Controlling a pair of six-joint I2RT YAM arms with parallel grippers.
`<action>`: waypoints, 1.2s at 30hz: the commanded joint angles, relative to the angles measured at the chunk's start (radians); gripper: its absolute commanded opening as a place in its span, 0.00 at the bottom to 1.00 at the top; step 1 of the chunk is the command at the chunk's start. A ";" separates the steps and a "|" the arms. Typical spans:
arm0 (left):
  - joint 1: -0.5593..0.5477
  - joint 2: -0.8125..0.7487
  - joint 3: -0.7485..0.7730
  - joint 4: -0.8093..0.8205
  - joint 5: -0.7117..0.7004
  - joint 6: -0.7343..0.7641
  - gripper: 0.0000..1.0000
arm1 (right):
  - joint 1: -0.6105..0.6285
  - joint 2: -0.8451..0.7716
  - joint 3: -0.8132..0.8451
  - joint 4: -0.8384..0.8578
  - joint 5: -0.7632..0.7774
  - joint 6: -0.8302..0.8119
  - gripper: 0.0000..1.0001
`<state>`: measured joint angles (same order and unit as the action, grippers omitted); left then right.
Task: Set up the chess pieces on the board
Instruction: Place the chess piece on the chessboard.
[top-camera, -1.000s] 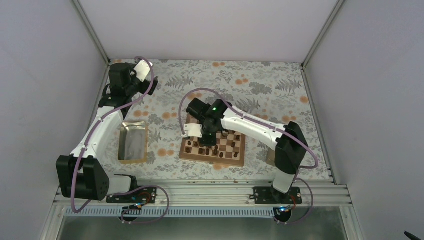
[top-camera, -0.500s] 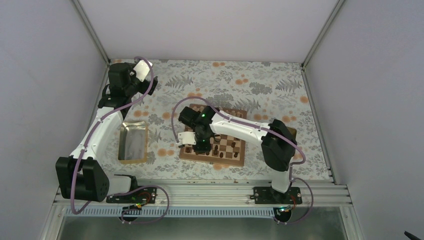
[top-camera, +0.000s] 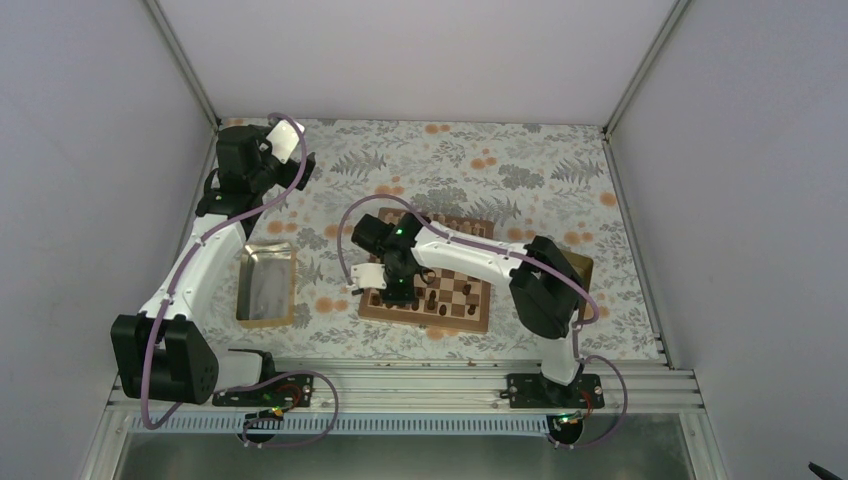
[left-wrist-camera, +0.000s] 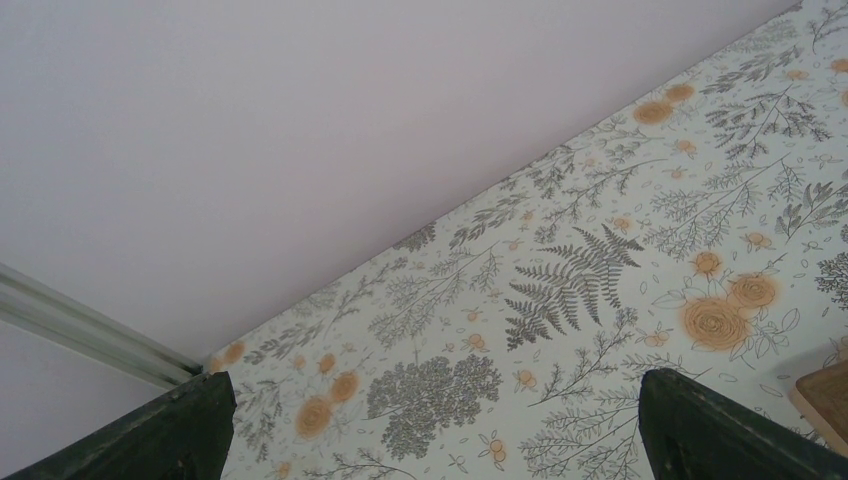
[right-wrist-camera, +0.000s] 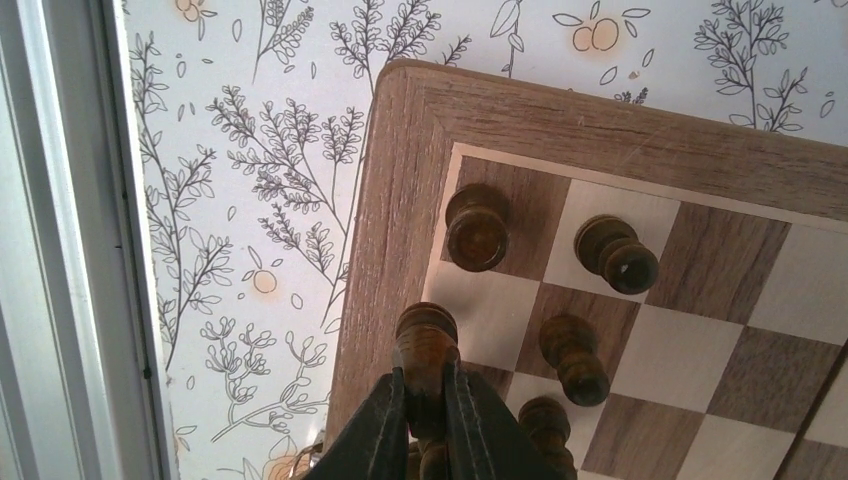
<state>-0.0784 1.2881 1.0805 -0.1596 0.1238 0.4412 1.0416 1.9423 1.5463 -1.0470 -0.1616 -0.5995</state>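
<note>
The chessboard (top-camera: 470, 300) lies in the middle of the table, with several dark brown pieces on its near-left squares. My right gripper (top-camera: 392, 290) hangs over the board's near-left corner. In the right wrist view my right gripper (right-wrist-camera: 425, 385) is shut on a dark brown piece (right-wrist-camera: 425, 340), held over the board's edge column by the border (right-wrist-camera: 385, 200). Other dark pieces (right-wrist-camera: 476, 226) (right-wrist-camera: 615, 253) (right-wrist-camera: 573, 358) stand on nearby squares. My left gripper (top-camera: 300, 170) is open and empty at the far left; its fingers (left-wrist-camera: 150, 440) frame bare cloth. Pale pieces stand along the board's far side.
A rectangular metal tray (top-camera: 266, 284) lies left of the board. A second container (top-camera: 583, 268) is partly hidden behind my right arm. The floral cloth (top-camera: 500, 170) covers the table. Walls close the back and sides. A metal rail (right-wrist-camera: 60, 250) runs past the board's corner.
My right gripper has moved slightly left and nearer over the board's near-left part, with the dark piece. The left arm has not moved.
</note>
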 joint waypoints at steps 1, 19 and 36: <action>0.008 -0.027 -0.003 0.005 0.007 0.005 1.00 | 0.011 0.025 0.025 0.017 0.013 -0.005 0.12; 0.008 -0.019 -0.006 0.008 0.017 0.005 1.00 | -0.011 0.038 0.014 0.043 0.040 -0.008 0.13; 0.008 -0.019 -0.005 0.005 0.024 0.007 1.00 | -0.021 0.041 0.011 0.042 0.048 -0.007 0.19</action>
<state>-0.0746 1.2865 1.0805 -0.1593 0.1326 0.4412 1.0256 1.9686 1.5478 -1.0103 -0.1181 -0.6014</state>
